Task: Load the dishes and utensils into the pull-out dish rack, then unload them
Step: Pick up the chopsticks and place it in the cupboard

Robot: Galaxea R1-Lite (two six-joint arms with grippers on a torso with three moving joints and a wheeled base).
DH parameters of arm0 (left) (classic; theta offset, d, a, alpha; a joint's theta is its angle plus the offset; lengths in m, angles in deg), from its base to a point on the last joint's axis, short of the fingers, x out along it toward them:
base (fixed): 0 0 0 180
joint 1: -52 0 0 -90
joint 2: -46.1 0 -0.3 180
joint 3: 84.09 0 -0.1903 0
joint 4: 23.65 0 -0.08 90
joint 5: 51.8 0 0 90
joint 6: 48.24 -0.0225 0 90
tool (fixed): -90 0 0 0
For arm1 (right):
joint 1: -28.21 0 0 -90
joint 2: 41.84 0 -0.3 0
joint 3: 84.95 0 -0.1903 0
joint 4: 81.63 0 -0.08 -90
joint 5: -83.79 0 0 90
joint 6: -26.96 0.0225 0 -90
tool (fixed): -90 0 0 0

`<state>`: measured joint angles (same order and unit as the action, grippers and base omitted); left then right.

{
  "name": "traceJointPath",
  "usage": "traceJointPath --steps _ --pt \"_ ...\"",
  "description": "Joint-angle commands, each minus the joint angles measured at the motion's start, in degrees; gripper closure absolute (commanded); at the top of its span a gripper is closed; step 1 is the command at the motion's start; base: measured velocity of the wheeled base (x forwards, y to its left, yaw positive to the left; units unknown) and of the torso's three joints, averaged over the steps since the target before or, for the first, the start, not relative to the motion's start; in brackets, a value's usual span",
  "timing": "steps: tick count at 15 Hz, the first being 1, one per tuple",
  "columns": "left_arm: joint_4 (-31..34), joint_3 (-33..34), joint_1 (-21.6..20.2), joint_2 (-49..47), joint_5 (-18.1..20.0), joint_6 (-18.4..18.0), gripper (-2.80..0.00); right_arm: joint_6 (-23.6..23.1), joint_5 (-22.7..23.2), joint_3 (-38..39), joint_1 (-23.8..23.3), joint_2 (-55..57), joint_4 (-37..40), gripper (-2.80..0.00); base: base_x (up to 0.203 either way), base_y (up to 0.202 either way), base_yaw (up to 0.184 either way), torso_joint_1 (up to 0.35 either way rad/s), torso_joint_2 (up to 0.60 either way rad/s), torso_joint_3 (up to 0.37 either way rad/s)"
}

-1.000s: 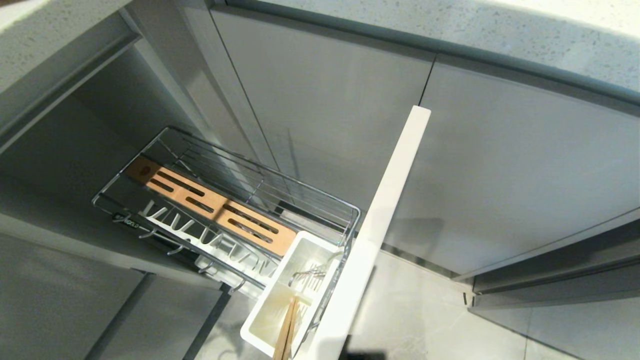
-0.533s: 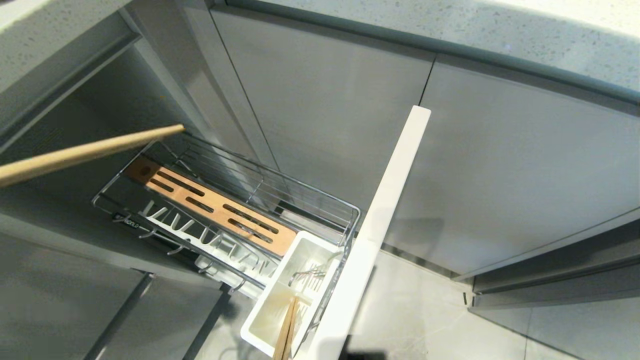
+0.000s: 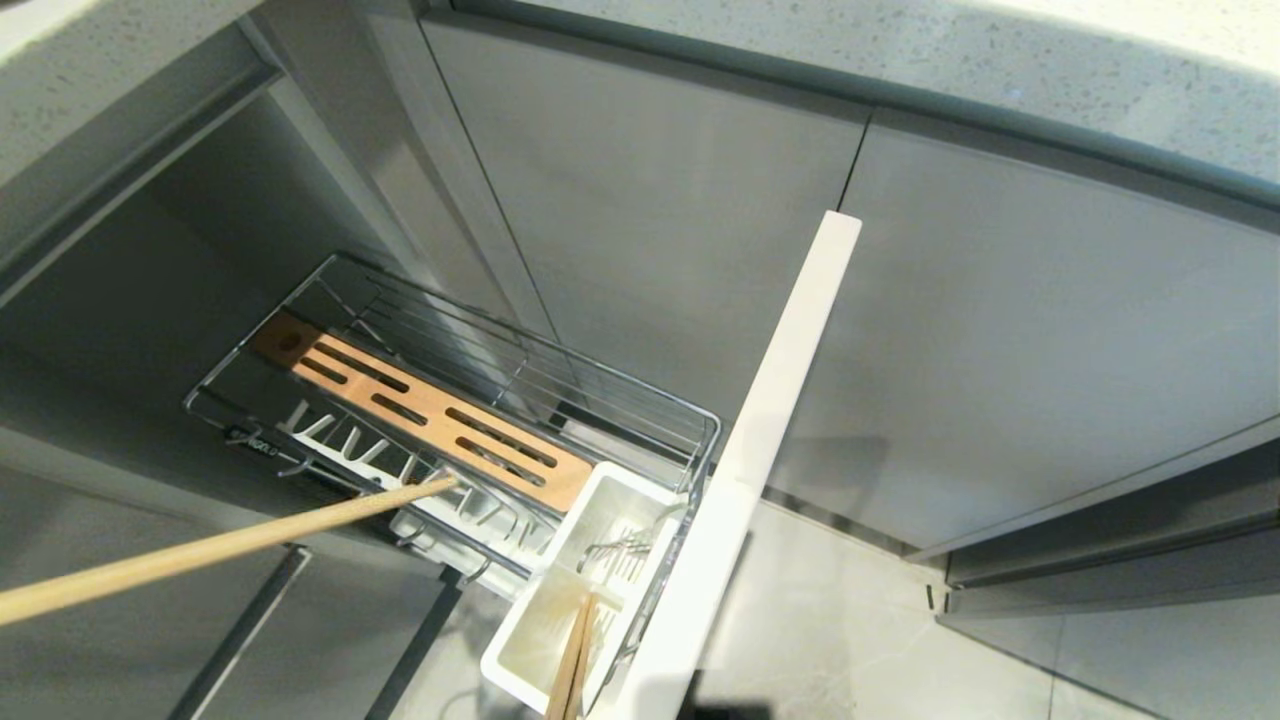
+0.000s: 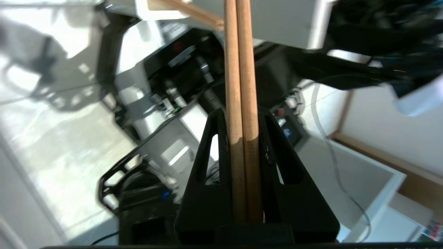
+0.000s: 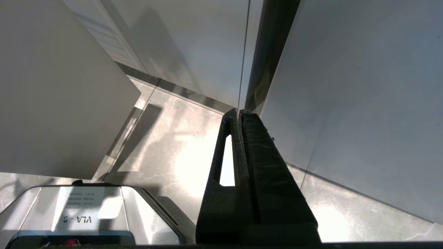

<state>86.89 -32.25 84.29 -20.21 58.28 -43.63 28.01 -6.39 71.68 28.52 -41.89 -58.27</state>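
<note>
1. The pull-out dish rack (image 3: 700, 440) stands drawn out of the grey cabinet: a narrow chrome wire basket closed at its near end by a pale flat front panel (image 3: 790, 380) seen edge-on.
2. Along the basket's far side lies an orange-brown wooden board (image 3: 430, 410) cut with dark slots; a row of white plate prongs (image 3: 400, 470) runs beside it on the near-left side.
3. A white rectangular utensil tub (image 3: 530, 620) sits at the panel end of the rack. In it a pair of light-brown chopsticks in the tub (image 3: 572, 660) leans up toward the near edge of the head view.
4. A second pair of chopsticks (image 3: 220, 545) — thin, light-brown, wooden — reaches in from the left edge of the head view, slanting up to the right, its tip over the prongs just short of the board.
5. In the left wrist view the left gripper (image 4: 244, 119) is clamped on that pair, the two sticks (image 4: 242, 86) lying side by side between its black fingers.
6. The right gripper (image 5: 239, 112) hangs off to the side over pale floor tile — its jaws pressed together on nothing.
</note>
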Motion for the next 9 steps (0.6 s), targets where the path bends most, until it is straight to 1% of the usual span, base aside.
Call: traceJointPath --steps 1,2,3,5,7,9 --pt "0.49 1.27 -0.03 -1.91 -2.02 -0.06 0.0 0.01 0.01 0.09 0.05 0.05 0.0 0.0 0.0 0.0 0.0 0.0 0.0 0.0" --pt "0.49 2.13 -0.03 -3.09 -4.15 -0.51 0.0 0.01 0.01 0.09 0.05 0.05 0.0 0.0 0.0 0.0 0.0 0.0 0.0 0.0" --pt "0.49 2.54 -0.03 -4.11 -4.73 -1.79 0.0 0.01 0.01 0.09 0.05 0.05 0.0 0.0 0.0 0.0 0.0 0.0 0.0 0.0" --pt "0.49 3.52 -0.1 -5.59 -5.38 -2.06 0.0 0.01 0.01 0.08 0.04 0.05 0.0 0.0 0.0 0.0 0.0 0.0 0.0 0.0" --pt "0.49 3.71 -0.04 -8.35 -7.9 -2.13 0.0 0.01 0.01 0.09 0.05 0.05 0.0 0.0 0.0 0.0 0.0 0.0 0.0 0.0" --pt "0.49 3.58 -0.01 -9.77 -8.45 -2.15 0.0 0.01 0.01 0.09 0.05 0.05 0.0 0.0 0.0 0.0 0.0 0.0 0.0 0.0"
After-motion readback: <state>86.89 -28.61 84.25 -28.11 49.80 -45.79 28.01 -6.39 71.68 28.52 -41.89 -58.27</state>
